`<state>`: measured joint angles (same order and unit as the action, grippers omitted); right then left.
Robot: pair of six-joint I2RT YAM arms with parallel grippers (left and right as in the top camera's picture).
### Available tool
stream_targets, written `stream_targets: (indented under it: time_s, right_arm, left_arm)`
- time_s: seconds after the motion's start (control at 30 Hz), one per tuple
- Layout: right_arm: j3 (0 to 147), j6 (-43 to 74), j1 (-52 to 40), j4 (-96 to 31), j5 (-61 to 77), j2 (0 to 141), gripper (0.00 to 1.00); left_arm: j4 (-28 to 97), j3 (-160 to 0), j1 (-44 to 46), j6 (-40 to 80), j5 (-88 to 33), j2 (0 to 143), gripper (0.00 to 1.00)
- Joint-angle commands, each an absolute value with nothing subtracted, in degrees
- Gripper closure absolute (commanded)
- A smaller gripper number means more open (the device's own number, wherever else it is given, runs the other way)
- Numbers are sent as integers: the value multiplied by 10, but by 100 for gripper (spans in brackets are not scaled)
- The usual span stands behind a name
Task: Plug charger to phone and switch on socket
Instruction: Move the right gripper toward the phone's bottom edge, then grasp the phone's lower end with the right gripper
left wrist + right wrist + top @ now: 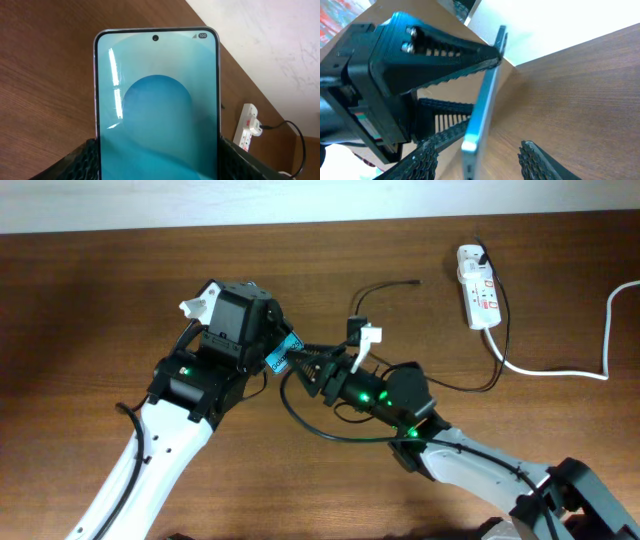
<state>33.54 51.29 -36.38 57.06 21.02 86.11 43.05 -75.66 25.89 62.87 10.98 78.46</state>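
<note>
Squarely in the left gripper's [158,146] grip, the phone [157,90] (right gripper [480,157] wide, astride its end).

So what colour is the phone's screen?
The phone screen is pale cyan-blue with a darker blue circle in the middle. It shows best in the left wrist view.

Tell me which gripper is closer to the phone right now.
Left. The left gripper clamps the phone; the right gripper straddles its end with open jaws, not touching.
</note>
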Motion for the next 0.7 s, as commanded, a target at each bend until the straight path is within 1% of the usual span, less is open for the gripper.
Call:
stream_targets:
  time_s: [0.0,0.07,0.1,0.17,0.23,0.33,0.37,0.4,0.5,0.67]
  right_arm:
    - [340,513,-384,572,156,863,46]
    - [340,513,-384,573,152,863,48]
    - [340,513,-385,573,148,863,52]
    - [340,513,-387,573,143,863,57]
    - [340,513,-387,573,143,863,58]
    - [341,513,-387,574,143,863,57]
    - [341,513,-387,575,143,863,52]
    - [341,513,-387,575,142,863,50]
    - [341,514,-388,575,134,863,50]
    - [341,513,-416,575,76,866,49]
  left_arm:
    - [427,-770,256,634,114,784,57]
    - [427,-770,256,634,114,784,57]
    - [427,-770,256,634,114,784,57]
    - [427,-770,256,634,114,784,57]
    - [427,-770,256,634,114,784,57]
    - [427,-770,256,634,114,784,57]
    - [427,-770,256,634,114,784,57]
    - [427,-770,256,634,114,784,57]
    - [427,-770,256,634,114,784,57]
    - [427,-770,256,634,114,784,57]
